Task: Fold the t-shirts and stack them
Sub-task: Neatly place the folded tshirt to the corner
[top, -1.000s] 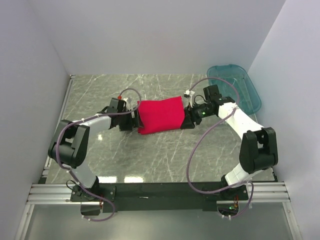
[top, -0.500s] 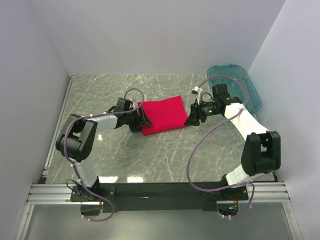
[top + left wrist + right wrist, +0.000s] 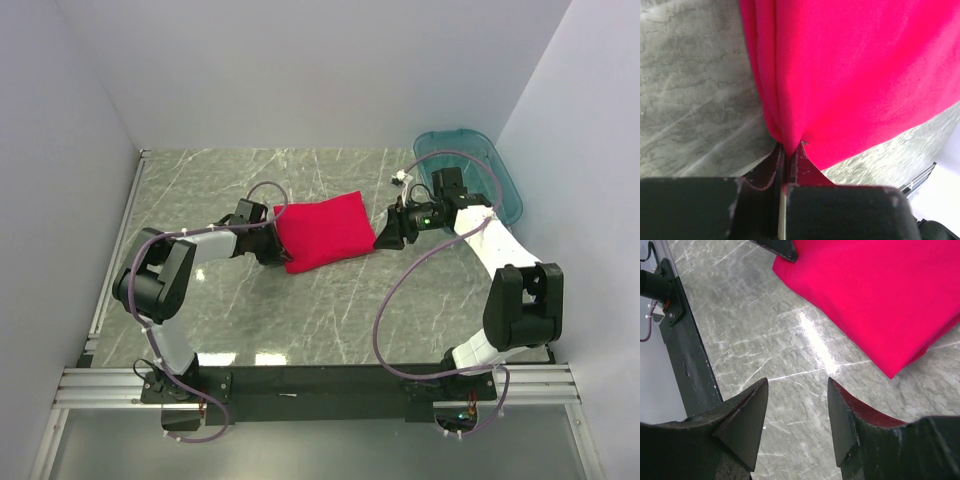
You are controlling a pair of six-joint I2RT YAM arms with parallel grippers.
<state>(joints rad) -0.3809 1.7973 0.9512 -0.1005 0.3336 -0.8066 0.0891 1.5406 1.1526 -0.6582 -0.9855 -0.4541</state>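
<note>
A folded bright red t-shirt [image 3: 324,231] lies in the middle of the grey marble table [image 3: 300,310]. My left gripper [image 3: 277,243] is at its left edge, shut on a pinch of the red cloth, as the left wrist view shows at the fingertips [image 3: 788,148] with the t-shirt [image 3: 865,75] spreading beyond them. My right gripper [image 3: 385,236] hangs just off the shirt's right edge, open, nothing between its fingers. In the right wrist view the gripper [image 3: 797,382] stands over bare marble, and the t-shirt [image 3: 885,295] lies past its tips.
A teal translucent plastic basin [image 3: 470,175] sits at the back right corner of the table. White walls close the table on three sides. The black rail [image 3: 320,385] holding the arm bases runs along the near edge.
My left gripper has shut on the shirt's left edge. My right gripper has drawn back slightly to the right of the shirt, which has shifted slightly.
</note>
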